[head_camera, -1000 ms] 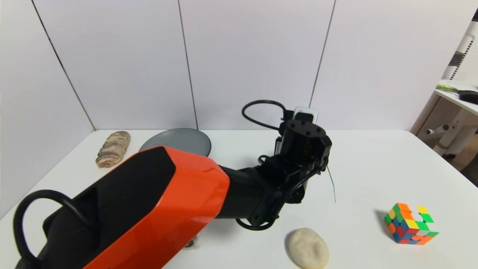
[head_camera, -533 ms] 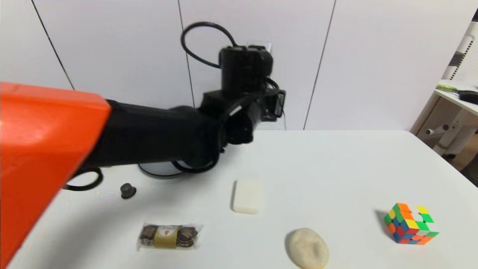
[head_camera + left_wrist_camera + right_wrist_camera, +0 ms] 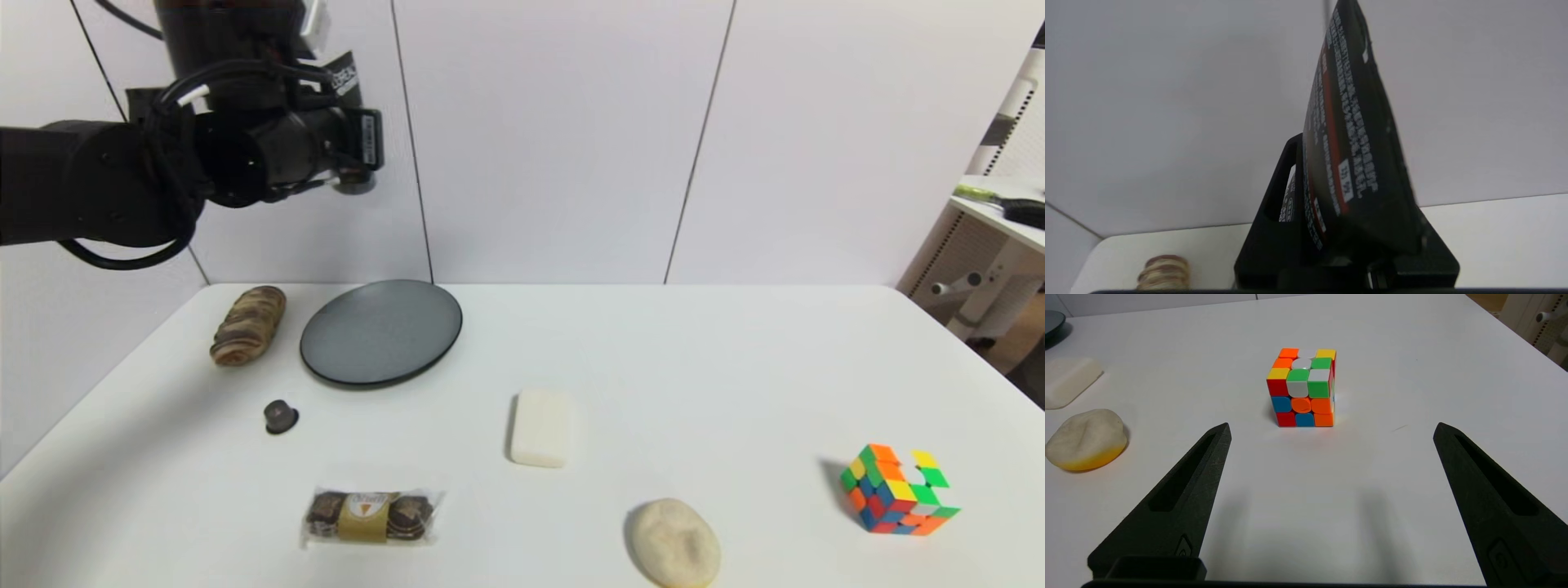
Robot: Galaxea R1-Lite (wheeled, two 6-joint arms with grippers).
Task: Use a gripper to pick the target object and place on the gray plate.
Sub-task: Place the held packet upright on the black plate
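The black squeeze tube (image 3: 1347, 143), with white text and a red stripe, stands between the fingers of my left gripper (image 3: 1331, 171), which is shut on it. In the head view the left gripper (image 3: 347, 143) is raised high at the back left, above and a little left of the gray plate (image 3: 381, 331); I can make out part of the tube there. The plate is round, dark and bare. My right gripper (image 3: 1332, 426) is open and empty, low over the table in front of a colour cube (image 3: 1302, 388).
A bread roll (image 3: 247, 324) lies left of the plate. A small brown capsule (image 3: 281, 416), a wrapped chocolate pack (image 3: 369, 515), a white soap bar (image 3: 540, 427), a pale lump (image 3: 673, 541) and the colour cube (image 3: 896, 488) lie across the table.
My left arm rose from low over the table's middle and swung up and left. It now hangs high over the back left corner.
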